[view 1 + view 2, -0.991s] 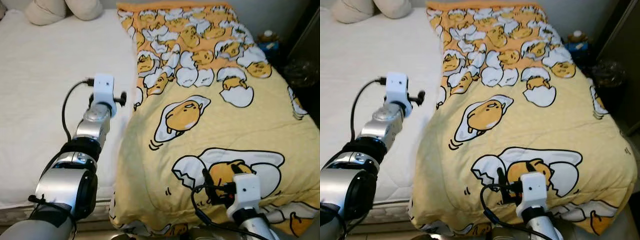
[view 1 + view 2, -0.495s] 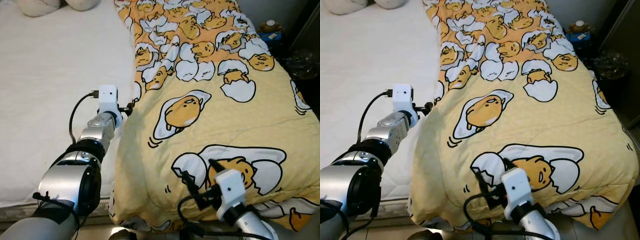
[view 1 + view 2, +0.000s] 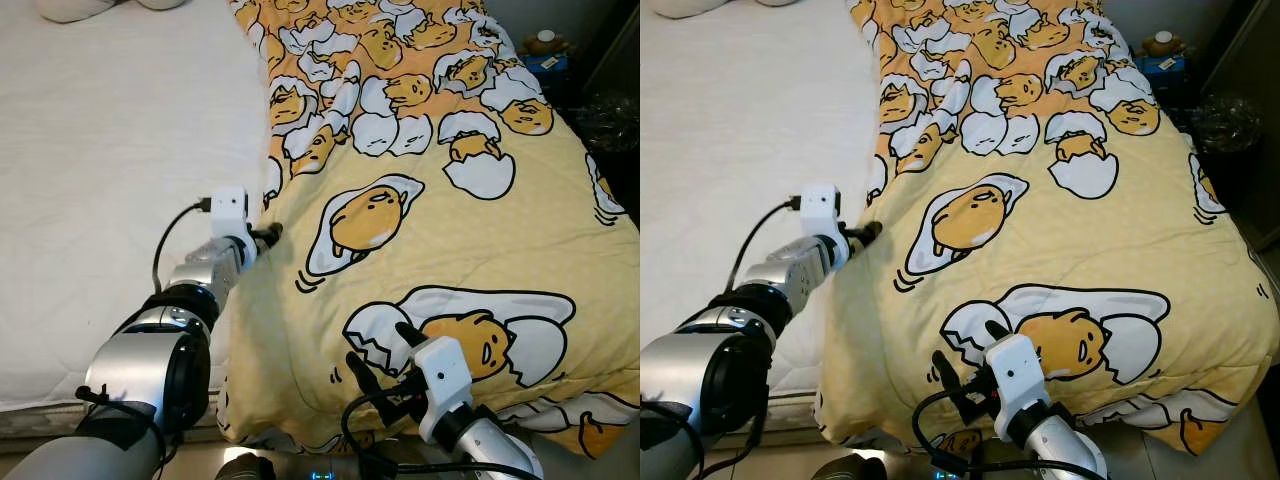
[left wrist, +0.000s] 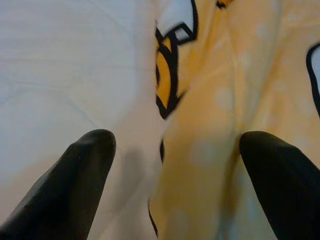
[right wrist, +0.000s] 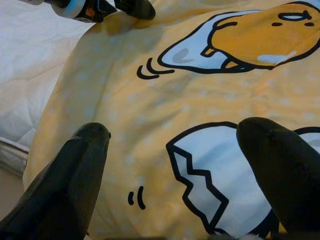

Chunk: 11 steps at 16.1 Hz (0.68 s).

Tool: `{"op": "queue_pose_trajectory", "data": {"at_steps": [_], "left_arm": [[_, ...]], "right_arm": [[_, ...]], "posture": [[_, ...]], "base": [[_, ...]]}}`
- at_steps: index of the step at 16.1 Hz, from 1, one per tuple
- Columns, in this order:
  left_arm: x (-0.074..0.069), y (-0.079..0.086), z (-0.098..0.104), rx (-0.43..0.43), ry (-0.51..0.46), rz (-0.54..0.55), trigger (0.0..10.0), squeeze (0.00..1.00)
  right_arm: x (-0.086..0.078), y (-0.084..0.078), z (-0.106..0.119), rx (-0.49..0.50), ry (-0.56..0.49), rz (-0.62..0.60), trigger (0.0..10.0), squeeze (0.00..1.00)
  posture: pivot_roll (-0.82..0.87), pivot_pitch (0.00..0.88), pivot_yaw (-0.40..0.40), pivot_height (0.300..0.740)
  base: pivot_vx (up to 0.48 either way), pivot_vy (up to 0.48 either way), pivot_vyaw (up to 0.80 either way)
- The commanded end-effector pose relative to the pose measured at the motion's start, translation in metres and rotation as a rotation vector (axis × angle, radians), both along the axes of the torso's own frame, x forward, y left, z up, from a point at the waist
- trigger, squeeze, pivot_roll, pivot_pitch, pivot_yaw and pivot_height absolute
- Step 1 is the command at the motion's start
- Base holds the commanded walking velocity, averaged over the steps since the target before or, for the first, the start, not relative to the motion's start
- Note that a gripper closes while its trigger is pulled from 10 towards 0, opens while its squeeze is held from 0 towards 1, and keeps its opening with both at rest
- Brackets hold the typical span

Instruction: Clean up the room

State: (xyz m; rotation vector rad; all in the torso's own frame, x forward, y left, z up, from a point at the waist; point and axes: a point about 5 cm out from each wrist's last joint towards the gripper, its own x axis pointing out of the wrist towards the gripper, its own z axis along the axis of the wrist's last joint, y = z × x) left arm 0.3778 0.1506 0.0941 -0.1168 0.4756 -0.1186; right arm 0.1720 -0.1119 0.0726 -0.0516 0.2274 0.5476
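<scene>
White sheeting covers the bed (image 3: 90, 180), which takes up nearly everything in front of the robot, and its near edge drops off just ahead of the robot's arms. Over the bed's right half lies a big yellow blanket (image 3: 470, 240), printed with cartoon eggs in cracked shells. The blanket runs from the far end down to the foot, where its lower hem hangs over the mattress edge. Its left border forms a raised fold along the middle of the bed, with bare sheet beside it.

Reaching forward from the left, the silver left arm (image 3: 160, 350) ends at that fold. The left tool (image 4: 172, 165) is spread wide, one finger (image 4: 75, 175) over the white sheet and the other over the yellow cloth, with the blanket's edge between them and nothing gripped.

Lower down, the right tool (image 5: 175, 165) hovers close above the blanket's near corner, over an egg print, its fingers (image 5: 280, 170) also parted and holding nothing.

Off past the bed's far right corner, on the dark floor, stands a small blue item (image 3: 545, 55), too small to make out.
</scene>
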Motion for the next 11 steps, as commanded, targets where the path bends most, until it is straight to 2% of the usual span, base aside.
{"op": "queue_pose_trajectory", "data": {"at_steps": [1,3,5,6,8,11], "left_arm": [[-0.004,0.001,-0.006,0.031,0.007,-0.027,0.0,0.00],[-0.001,0.000,0.000,0.102,-0.058,-0.063,0.0,0.00],[-0.001,0.001,0.000,0.108,-0.072,-0.079,0.0,0.00],[0.000,0.002,0.001,0.101,-0.085,-0.077,0.0,0.00],[-0.002,0.001,-0.001,0.075,-0.076,-0.084,0.0,0.00],[-0.011,-0.004,-0.016,-0.053,0.028,-0.093,0.0,0.00]], "right_arm": [[-0.003,0.003,0.002,0.016,0.007,0.001,10.0,0.00],[-0.008,0.005,0.002,0.022,0.017,0.022,10.0,0.00],[-0.010,0.007,0.001,0.037,0.040,0.029,10.0,0.00],[-0.009,0.011,0.004,0.080,0.055,0.030,10.0,0.00],[-0.008,0.014,0.006,0.067,0.047,0.057,10.0,0.00],[-0.010,0.016,0.005,0.069,0.056,0.050,10.0,0.00]], "posture": [[-0.19,0.152,0.051,0.740],[-0.19,0.150,0.052,0.740],[-0.19,0.155,0.056,0.740],[-0.19,0.159,0.060,0.740],[-0.18,0.169,0.062,0.740],[-0.18,0.181,0.070,0.740]], "base": [[0.000,0.000,0.00],[0.000,0.000,0.00],[0.000,0.000,0.00],[0.000,0.000,0.00],[0.000,0.000,0.00],[0.000,0.000,0.00]]}}
